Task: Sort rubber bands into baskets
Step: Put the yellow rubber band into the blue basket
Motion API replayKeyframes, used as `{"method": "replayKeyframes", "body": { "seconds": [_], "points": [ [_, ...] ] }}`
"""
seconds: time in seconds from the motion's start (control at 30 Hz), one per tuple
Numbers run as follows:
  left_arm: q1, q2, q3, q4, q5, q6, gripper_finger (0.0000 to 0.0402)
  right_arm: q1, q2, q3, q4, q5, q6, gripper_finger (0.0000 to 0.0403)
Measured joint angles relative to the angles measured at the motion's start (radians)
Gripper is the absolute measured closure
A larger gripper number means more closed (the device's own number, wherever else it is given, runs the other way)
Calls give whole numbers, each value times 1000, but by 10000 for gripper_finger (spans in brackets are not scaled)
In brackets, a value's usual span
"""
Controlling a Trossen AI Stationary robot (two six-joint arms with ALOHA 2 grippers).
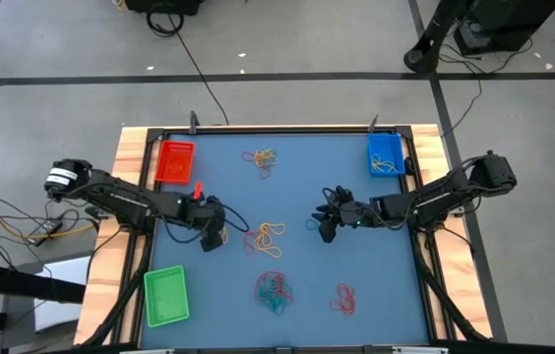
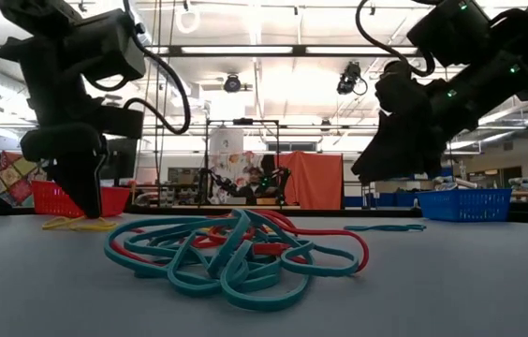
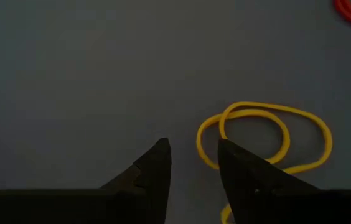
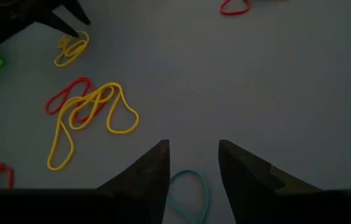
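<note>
My left claw (image 3: pixel 191 163), tips apart, straddles a yellow band (image 3: pixel 266 134); right claw (image 4: pixel 193 165), apart, over a teal band (image 4: pixel 188 193) at six o'clock. Light, floppy; I'd pinch one strand.

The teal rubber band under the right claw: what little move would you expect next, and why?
Probably the right claw drops straight down and closes. Its fingers are open, and the teal rubber band lies flat on the table right between them, not yet held.
</note>
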Motion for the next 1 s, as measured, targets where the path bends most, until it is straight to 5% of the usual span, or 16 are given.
{"method": "replayKeyframes", "body": {
  "seconds": [0.37,1.0],
  "points": [
    [1,71,1,139,136,76,391,11,-2,0,39,-63,-17,254],
    [1,69,2,654,-50,314,399,12,-1,0,282,-52,-129,254]
  ]
}}
